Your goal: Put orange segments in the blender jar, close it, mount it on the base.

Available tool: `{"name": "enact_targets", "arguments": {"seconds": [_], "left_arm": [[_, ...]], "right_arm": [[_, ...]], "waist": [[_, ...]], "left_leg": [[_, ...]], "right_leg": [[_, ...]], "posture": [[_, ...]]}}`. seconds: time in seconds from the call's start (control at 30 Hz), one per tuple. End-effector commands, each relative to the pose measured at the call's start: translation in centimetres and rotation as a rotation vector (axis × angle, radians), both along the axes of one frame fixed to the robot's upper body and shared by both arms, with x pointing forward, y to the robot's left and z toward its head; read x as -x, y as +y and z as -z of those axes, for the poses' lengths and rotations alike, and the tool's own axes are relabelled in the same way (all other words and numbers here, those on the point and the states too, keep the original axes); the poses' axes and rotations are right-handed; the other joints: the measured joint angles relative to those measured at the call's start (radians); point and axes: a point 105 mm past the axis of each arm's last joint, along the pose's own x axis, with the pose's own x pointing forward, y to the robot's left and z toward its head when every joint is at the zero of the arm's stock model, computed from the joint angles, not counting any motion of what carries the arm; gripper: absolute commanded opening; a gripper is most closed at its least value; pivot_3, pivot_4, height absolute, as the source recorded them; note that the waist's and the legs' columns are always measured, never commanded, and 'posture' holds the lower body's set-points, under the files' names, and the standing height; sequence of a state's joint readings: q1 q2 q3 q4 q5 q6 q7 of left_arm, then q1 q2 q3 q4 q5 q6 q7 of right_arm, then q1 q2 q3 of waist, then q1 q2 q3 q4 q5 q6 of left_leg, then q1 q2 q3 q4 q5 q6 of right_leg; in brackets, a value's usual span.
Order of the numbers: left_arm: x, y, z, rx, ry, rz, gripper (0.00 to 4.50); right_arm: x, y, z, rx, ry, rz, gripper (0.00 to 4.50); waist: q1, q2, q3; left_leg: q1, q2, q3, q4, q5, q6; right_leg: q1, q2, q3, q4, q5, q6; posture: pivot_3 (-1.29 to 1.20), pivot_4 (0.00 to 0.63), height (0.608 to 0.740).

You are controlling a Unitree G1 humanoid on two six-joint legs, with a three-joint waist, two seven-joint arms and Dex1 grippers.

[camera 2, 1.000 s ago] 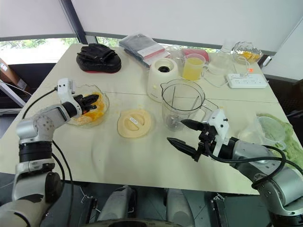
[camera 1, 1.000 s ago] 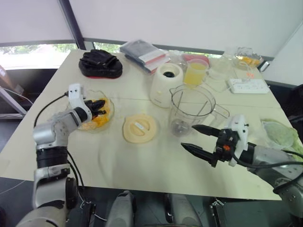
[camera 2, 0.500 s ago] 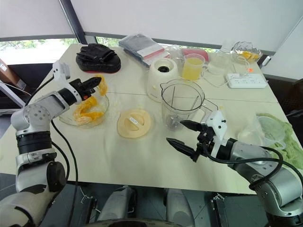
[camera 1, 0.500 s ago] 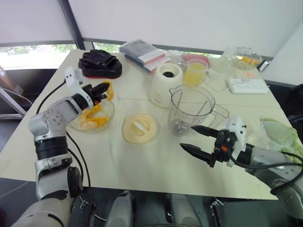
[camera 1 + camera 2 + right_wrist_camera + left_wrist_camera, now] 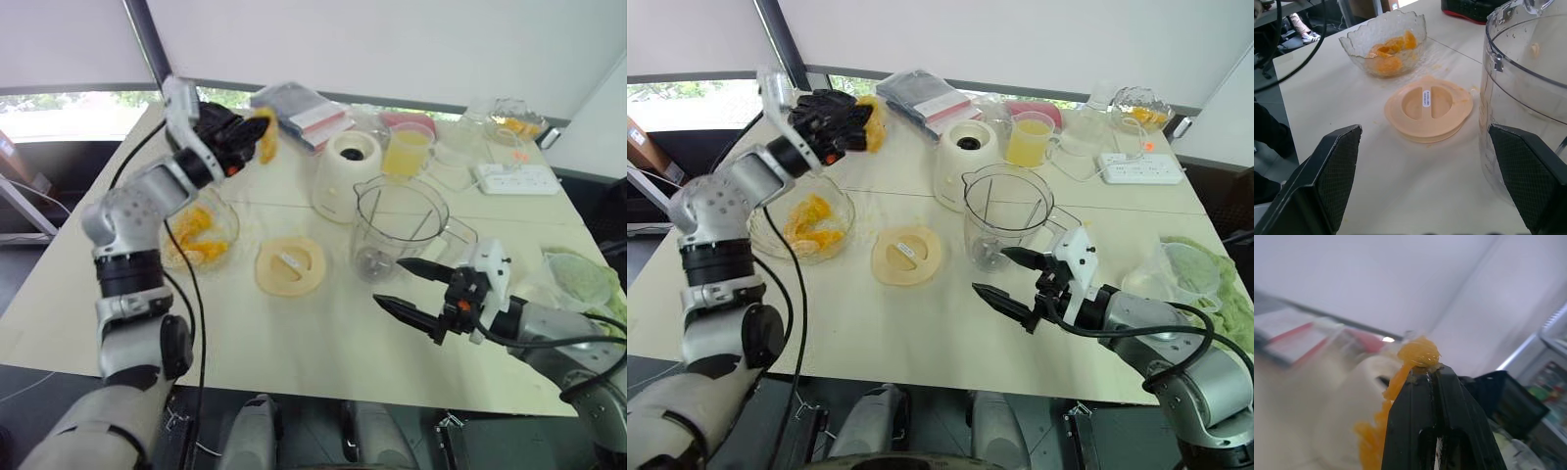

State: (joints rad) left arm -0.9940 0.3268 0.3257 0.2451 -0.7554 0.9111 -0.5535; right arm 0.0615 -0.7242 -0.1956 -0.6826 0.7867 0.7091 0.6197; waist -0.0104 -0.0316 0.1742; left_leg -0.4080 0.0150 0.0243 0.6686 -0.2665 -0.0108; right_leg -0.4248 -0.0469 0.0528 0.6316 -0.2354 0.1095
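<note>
My left gripper [image 5: 253,139] is raised above the table's back left, shut on an orange segment [image 5: 264,133] that bulges over its tips and hangs down one side [image 5: 1418,354]. Below it stands the glass bowl [image 5: 233,227] holding several more segments [image 5: 1386,54]. The clear blender jar [image 5: 397,230] stands open-topped at the centre. Its cream lid [image 5: 290,265] lies flat between bowl and jar. The cream base [image 5: 345,174] stands just behind the jar. My right gripper [image 5: 389,282] hovers low in front of the jar, open and holding nothing.
A glass of orange juice [image 5: 405,152], a pink dish, stacked packets [image 5: 297,110] and a white power strip [image 5: 511,177] line the back. A green cloth [image 5: 578,274] lies at the right edge. Bare tabletop stretches in front of the lid.
My left gripper has lifted out of the bowl with the orange segment and swung up and toward the back and centre. The right gripper has stayed in place.
</note>
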Motion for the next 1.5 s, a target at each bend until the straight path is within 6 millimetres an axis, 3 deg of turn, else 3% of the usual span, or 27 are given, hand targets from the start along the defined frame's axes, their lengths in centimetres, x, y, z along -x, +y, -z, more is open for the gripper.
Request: {"name": "enact_targets", "arguments": {"seconds": [0.03,0.2,0.37,0.6,0.8,0.9,1.13,1.5], "left_arm": [[0.8,-2.6,-2.9,-0.003,-0.106,0.122,0.06],[1.4,-7.1,-4.7,-0.044,-0.170,0.308,0.06],[1.8,-11.1,-4.1,-0.088,-0.161,0.469,0.06],[1.8,-14.4,1.1,-0.263,-0.114,0.598,0.06],[2.2,-15.8,6.2,-0.479,-0.117,0.680,0.06],[2.5,-16.1,7.8,-0.551,-0.140,0.721,0.88],[2.7,-16.1,7.4,-0.545,-0.185,0.732,4.42],[2.0,-15.2,4.5,-0.430,-0.227,0.639,4.47]], "right_arm": [[0.3,0.0,-1.3,-0.006,-0.072,0.020,4.36],[0.7,-0.2,-1.2,-0.009,-0.079,0.066,4.36],[1.4,-0.5,-1.0,-0.014,-0.086,0.125,4.36],[2.8,-0.8,-0.6,-0.025,-0.085,0.222,4.36],[3.9,-0.7,-0.3,-0.032,-0.077,0.277,4.36],[4.1,-0.8,-0.3,-0.031,-0.075,0.292,4.36],[4.3,-0.9,-0.2,-0.021,-0.073,0.300,4.36],[4.3,-1.2,-0.1,-0.013,-0.062,0.303,4.36]], "waist": [[0.000,0.000,0.000],[0.000,0.000,0.000],[-0.001,0.000,0.000],[-0.001,0.000,0.000],[0.000,0.000,0.000],[-0.001,0.000,0.000],[0.004,0.000,0.000],[0.000,0.000,0.000]], "left_leg": [[0.000,0.000,0.000,0.000,0.000,0.000],[0.000,0.000,0.000,0.000,0.000,0.000],[0.000,0.000,0.000,0.000,0.000,0.000],[0.000,0.000,0.000,0.000,0.000,0.000],[-0.001,0.000,0.000,0.000,0.000,0.000],[-0.001,0.000,0.000,0.000,0.000,0.000],[-0.001,0.000,0.000,0.000,0.000,0.000],[-0.001,0.000,-0.001,0.000,0.000,0.000]], "right_leg": [[0.000,0.000,0.000,0.000,0.000,0.000],[0.000,0.000,0.000,-0.001,0.000,0.000],[0.000,0.001,0.000,-0.001,0.000,0.000],[0.000,0.001,0.000,-0.001,-0.002,-0.002],[0.000,0.001,0.000,-0.002,-0.003,-0.004],[0.000,0.001,0.001,-0.002,-0.003,-0.005],[0.001,0.000,0.001,-0.003,-0.003,-0.005],[0.000,0.001,0.001,-0.002,-0.003,-0.005]], "posture": [[0.00,0.150,0.740],[0.00,0.150,0.740],[0.00,0.150,0.740],[0.00,0.150,0.740],[0.00,0.150,0.740],[0.00,0.150,0.740],[0.00,0.150,0.740],[0.00,0.150,0.740]]}}
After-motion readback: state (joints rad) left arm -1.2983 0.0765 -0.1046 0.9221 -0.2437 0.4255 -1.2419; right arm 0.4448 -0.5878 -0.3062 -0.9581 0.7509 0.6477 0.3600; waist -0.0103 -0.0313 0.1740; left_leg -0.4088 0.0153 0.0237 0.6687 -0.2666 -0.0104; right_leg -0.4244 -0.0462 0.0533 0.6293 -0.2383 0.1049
